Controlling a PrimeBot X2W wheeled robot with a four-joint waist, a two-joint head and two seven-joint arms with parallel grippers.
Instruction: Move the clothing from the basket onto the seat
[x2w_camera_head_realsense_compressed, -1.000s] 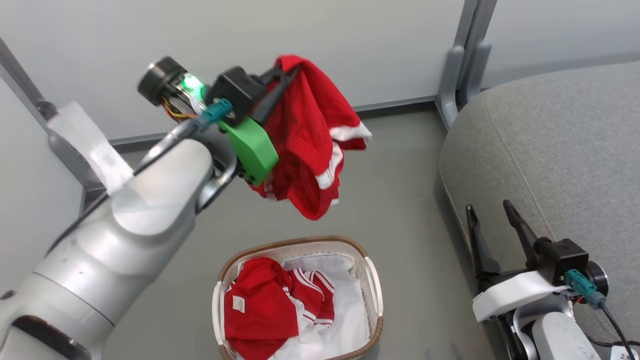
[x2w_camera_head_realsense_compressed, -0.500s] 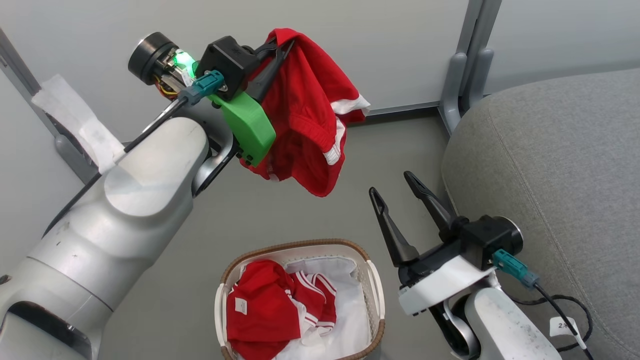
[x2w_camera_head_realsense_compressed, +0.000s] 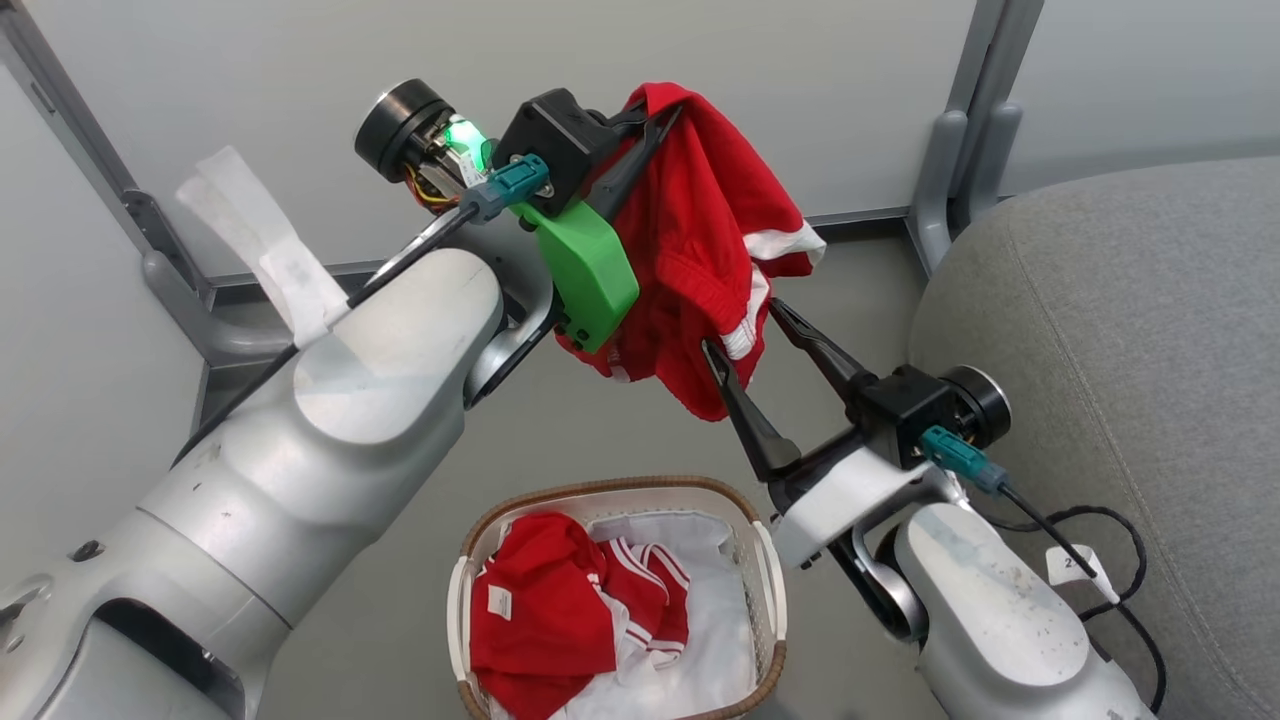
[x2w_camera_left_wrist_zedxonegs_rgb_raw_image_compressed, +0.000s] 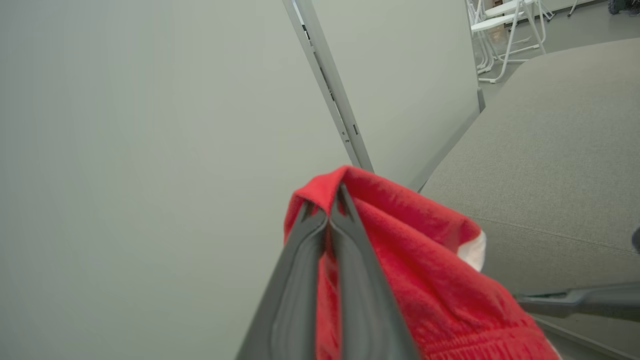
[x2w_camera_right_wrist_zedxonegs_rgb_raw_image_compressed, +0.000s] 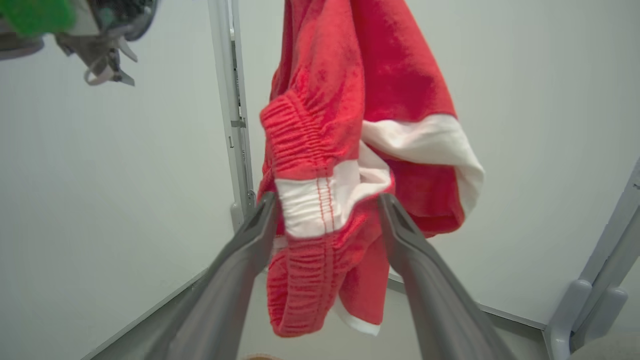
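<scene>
My left gripper (x2w_camera_head_realsense_compressed: 668, 103) is shut on the top of a pair of red shorts (x2w_camera_head_realsense_compressed: 705, 250) with white trim, which hangs in the air above the floor. The left wrist view shows both fingers (x2w_camera_left_wrist_zedxonegs_rgb_raw_image_compressed: 350, 270) pinched together on the red cloth (x2w_camera_left_wrist_zedxonegs_rgb_raw_image_compressed: 425, 260). My right gripper (x2w_camera_head_realsense_compressed: 745, 325) is open, its two fingers either side of the shorts' lower white-striped part (x2w_camera_right_wrist_zedxonegs_rgb_raw_image_compressed: 320, 205). More red clothing (x2w_camera_head_realsense_compressed: 560, 620) lies in the basket (x2w_camera_head_realsense_compressed: 765, 590) on a white sheet. The grey seat (x2w_camera_head_realsense_compressed: 1130, 330) is at the right.
Pale partition panels with grey metal posts (x2w_camera_head_realsense_compressed: 965, 130) stand behind the shorts. The grey floor (x2w_camera_head_realsense_compressed: 400, 560) lies around the basket. A black cable (x2w_camera_head_realsense_compressed: 1100, 530) trails from my right arm over the seat's edge. White folding chairs (x2w_camera_left_wrist_zedxonegs_rgb_raw_image_compressed: 505, 30) stand far off.
My right gripper has swung up and left from beside the seat, and its open fingers now straddle the hanging shorts. The left gripper still holds them. The head view has shifted slightly.
</scene>
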